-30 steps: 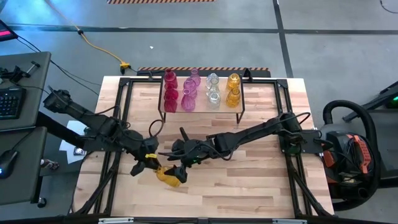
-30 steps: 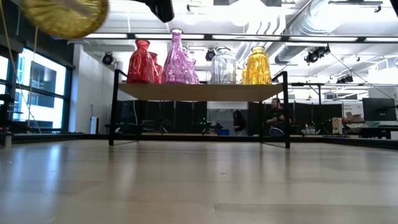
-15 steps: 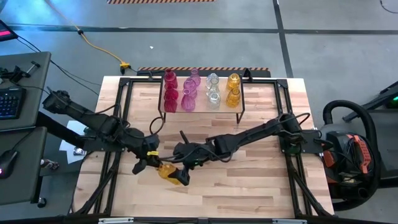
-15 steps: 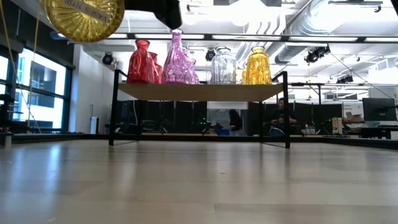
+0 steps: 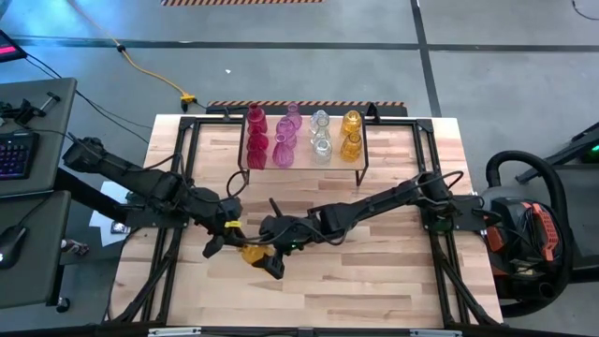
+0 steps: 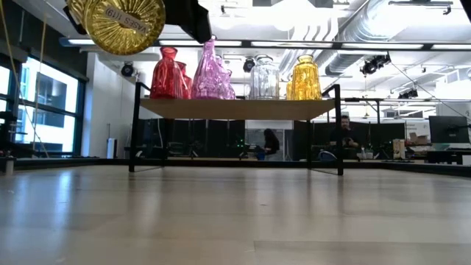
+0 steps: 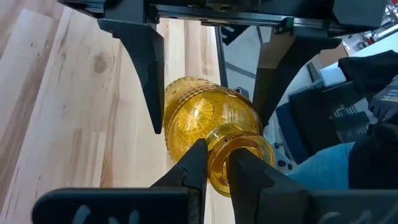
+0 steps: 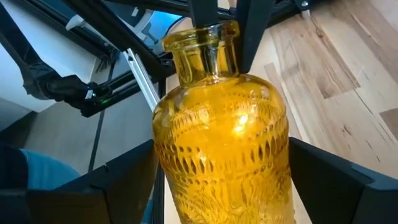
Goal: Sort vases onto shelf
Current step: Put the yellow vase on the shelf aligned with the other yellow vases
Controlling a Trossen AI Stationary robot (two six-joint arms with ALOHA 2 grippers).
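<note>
**A:** What am I looking at, biggest thing first?

**B:** I see the wooden table (image 5: 374, 271), and toward its far edge the shelf (image 5: 304, 159), a small plank on thin black legs. It carries more than eight vases (image 6: 213, 73) in red, pink, clear and yellow rows. Both arms meet over the near middle of the table, well apart from the shelf.

**A:** And the vase in play?

**B:** I have a yellow vase (image 5: 253, 253) off the table, up in the air between the two grippers. It is translucent amber glass, with a rounded body covered in small embossed dashes, a short narrow neck and a thick rim. In the low view its round ribbed base (image 6: 124, 26) faces the camera.

**A:** Which way does it point?

**B:** It lies roughly level. Its long axis runs from the left gripper toward the right one, neck toward the left arm, base toward the near table edge.

**A:** Grippers?

**B:** The left gripper (image 7: 211, 165) is pinching the vase's neck, fingers nearly together on it. The right gripper (image 5: 273, 262) is spread wide, one finger on each side of the body; I cannot tell whether they touch the glass.
</note>
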